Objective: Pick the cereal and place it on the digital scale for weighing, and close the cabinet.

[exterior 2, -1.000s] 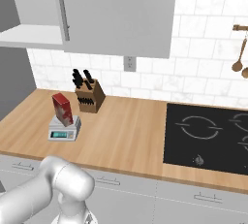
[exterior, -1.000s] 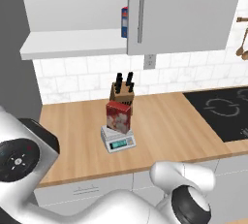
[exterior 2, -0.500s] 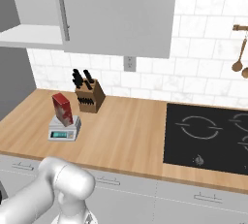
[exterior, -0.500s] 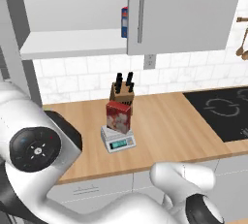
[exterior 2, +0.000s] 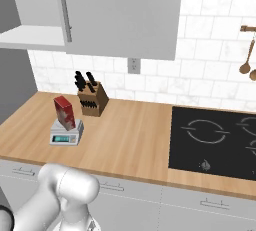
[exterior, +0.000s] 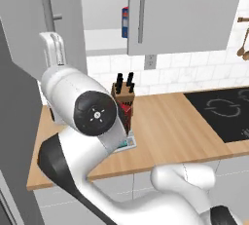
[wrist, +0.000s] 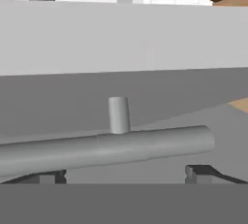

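The cereal (exterior 2: 65, 112), a red box, stands upright on the digital scale (exterior 2: 66, 136) on the wooden counter. In the left base view my arm hides most of the cereal (exterior: 126, 113) and the scale (exterior: 129, 143). The cabinet's right door (exterior 2: 120, 10) is shut. Its left door (exterior: 29, 29) stands swung out, with its bar handle (exterior: 47, 5). My gripper (exterior: 52, 38) is raised to that handle. In the hand view my gripper (wrist: 125, 174) is open, and the handle (wrist: 106, 148) lies across just beyond the fingertips (wrist: 206, 172), with nothing gripped.
A blue box (exterior: 125, 22) stands on the open cabinet shelf (exterior 2: 30, 37). A knife block (exterior 2: 92, 97) sits behind the scale. A black cooktop (exterior 2: 215, 140) fills the counter's right side, and wooden spoons (exterior 2: 247, 55) hang on the tiled wall.
My arm has swung up across the left base view to the open door's handle. The door now covers more of the open shelf. The cereal stays on the scale.
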